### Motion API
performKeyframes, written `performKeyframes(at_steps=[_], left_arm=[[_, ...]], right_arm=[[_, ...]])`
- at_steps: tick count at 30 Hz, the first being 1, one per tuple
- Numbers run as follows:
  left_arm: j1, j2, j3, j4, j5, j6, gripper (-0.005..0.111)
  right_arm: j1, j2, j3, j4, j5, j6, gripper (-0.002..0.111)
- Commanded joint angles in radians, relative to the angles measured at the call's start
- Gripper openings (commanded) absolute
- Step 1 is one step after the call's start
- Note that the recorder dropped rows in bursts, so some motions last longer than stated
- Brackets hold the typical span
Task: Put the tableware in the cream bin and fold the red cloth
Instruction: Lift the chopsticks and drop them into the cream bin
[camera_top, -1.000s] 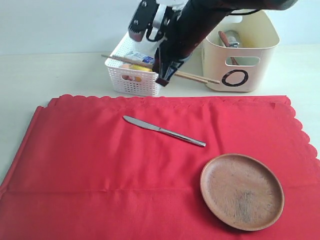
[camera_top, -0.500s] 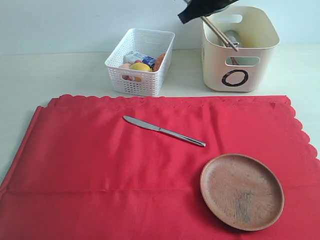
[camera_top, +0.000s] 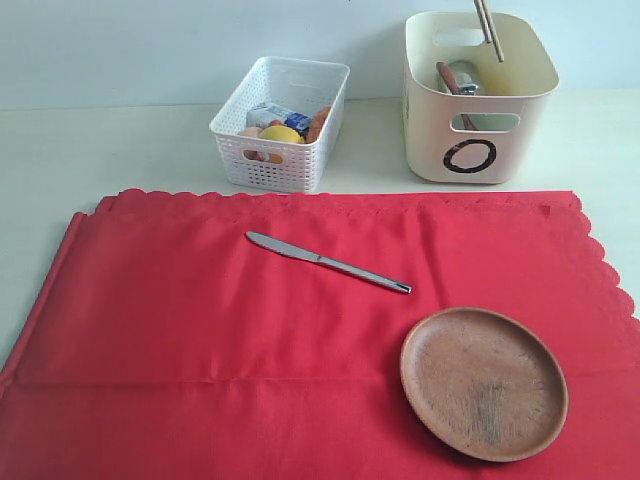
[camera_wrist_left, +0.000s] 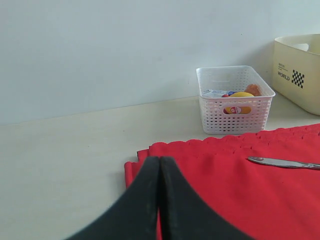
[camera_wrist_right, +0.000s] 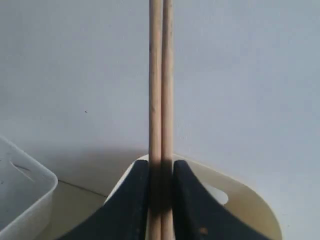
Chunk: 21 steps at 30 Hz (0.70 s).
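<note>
The red cloth (camera_top: 200, 330) lies flat across the table. On it rest the metal knife (camera_top: 328, 262) and the round wooden plate (camera_top: 484, 382). The cream bin (camera_top: 480, 150) stands at the back right, with a dark spoon (camera_top: 447, 77) and a steel cup (camera_top: 466, 78) inside. Wooden chopsticks (camera_top: 488, 30) hang nearly upright over the bin's opening, and both arms are out of the exterior view. My right gripper (camera_wrist_right: 161, 166) is shut on the chopsticks (camera_wrist_right: 160, 75) above the bin's rim (camera_wrist_right: 250, 200). My left gripper (camera_wrist_left: 159, 162) is shut and empty, near the cloth's (camera_wrist_left: 240, 190) corner.
A white perforated basket (camera_top: 280, 125) with food items stands at the back, left of the cream bin. Bare pale table runs behind and to the left of the cloth. The wall rises right behind both containers.
The right arm carried the chopsticks from above the white basket to above the cream bin and rose out of the exterior view. The chopsticks turned from lying across to nearly upright.
</note>
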<state>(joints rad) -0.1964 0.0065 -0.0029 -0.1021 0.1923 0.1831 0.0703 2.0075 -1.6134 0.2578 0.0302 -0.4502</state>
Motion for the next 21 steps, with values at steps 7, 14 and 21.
performKeyframes(at_steps=[7, 14, 21], left_arm=[[-0.006, -0.006, 0.003, -0.001, -0.001, 0.0, 0.001], [-0.006, -0.006, 0.003, -0.001, -0.001, -0.003, 0.001], [-0.006, -0.006, 0.003, -0.001, -0.001, -0.003, 0.001]], right_arm=[[-0.008, 0.117, 0.001, 0.004, -0.148, 0.008, 0.0], [-0.008, 0.151, 0.001, 0.004, -0.159, 0.008, 0.018], [-0.008, 0.161, 0.001, 0.004, -0.157, 0.008, 0.037]])
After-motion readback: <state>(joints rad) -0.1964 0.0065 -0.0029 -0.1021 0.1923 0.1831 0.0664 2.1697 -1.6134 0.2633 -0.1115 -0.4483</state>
